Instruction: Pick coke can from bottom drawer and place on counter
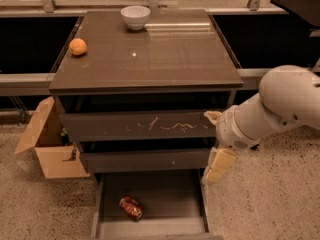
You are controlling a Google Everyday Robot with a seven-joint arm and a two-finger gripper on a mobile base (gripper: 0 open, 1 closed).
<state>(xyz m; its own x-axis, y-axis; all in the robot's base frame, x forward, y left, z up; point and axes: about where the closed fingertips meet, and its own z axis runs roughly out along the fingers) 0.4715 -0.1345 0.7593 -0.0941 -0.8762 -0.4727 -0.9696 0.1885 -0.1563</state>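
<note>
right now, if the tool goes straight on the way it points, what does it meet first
The cream tool, right of the cabinet, points down: probably the right wall of the open dark grey-brown bottom drawer, right of the red coke can, though depth is unclear.
</note>
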